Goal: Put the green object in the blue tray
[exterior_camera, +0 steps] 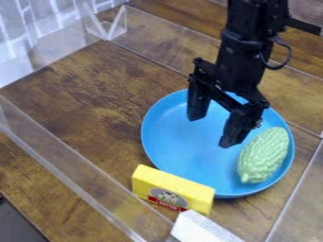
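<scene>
Item: pale green, bumpy, oval object (263,154), soft-looking and gourd-like; lies on its side inside the large round bright blue shallow tray (190,142), on the right-hand part of the floor, its outer flank close against the raised rim. Judged by position, the item is already within its destination. Item: black two-fingered gripper (221,117) on a black arm, pointing down over the tray's centre, just left of the green object; fingers spread wide, nothing between them; whether the nearer finger touches the object cannot be told. Item: yellow rectangular block (173,189) with a printed face, at the tray's near rim, touching or just beside it; not part of the task. Item: white flat piece (202,230) at the bottom edge, partly cut off. Item: dark wooden table (89,104) with clear plastic walls on the left. Handling note, as a judgement: if the object is to be gripped, centre the open fingers across its narrow width, not its length, come straight down to avoid nudging it over the rim, and close gently, as the knobbly surface may yield; if merely released, rise straight up clear of rim and object.
</scene>
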Robot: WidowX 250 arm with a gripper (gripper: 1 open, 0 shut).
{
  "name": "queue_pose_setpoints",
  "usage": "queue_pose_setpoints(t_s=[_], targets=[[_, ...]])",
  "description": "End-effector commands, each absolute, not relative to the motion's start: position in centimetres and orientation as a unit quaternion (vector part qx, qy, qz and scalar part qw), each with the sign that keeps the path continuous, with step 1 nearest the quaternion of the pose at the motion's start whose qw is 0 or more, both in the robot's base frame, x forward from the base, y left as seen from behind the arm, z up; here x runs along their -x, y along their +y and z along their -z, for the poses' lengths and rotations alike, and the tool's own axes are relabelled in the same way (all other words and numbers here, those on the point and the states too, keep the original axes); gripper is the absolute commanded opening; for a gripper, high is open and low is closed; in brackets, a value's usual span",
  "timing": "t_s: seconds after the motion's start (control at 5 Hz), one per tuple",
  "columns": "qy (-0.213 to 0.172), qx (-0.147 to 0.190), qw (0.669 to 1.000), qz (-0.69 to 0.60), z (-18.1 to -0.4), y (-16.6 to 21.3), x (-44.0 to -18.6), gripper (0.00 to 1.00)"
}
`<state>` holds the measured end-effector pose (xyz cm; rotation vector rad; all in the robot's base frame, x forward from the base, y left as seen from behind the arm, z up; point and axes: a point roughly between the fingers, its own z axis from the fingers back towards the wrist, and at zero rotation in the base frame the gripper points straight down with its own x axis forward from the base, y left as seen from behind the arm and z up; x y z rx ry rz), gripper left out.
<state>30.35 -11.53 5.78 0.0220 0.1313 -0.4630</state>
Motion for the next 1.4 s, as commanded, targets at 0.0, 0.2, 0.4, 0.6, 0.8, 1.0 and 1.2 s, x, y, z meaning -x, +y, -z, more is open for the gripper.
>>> queue_pose_setpoints(t_s=[0.0,0.2,0.4,0.6,0.8,1.0,1.2], targets=[[0.024,-0.006,0.969,0.247,-6.6,-14.0,-31.0,1.00],[0.013,-0.008,0.966,0.259,-5.1,-15.7,-31.0,1.00],[0.005,-0.009,0.963,0.270,-4.5,-16.2,-31.3,1.00],[0.003,-0.009,0.963,0.268,-4.3,-15.9,-31.9,1.00],[0.001,-0.007,0.961,0.278,-3.6,-16.6,-32.8,1.00],[0.001,-0.006,0.958,0.287,-3.0,-17.3,-33.5,1.00],[0.003,-0.005,0.951,0.309,-2.8,-17.1,-33.7,1.00]])
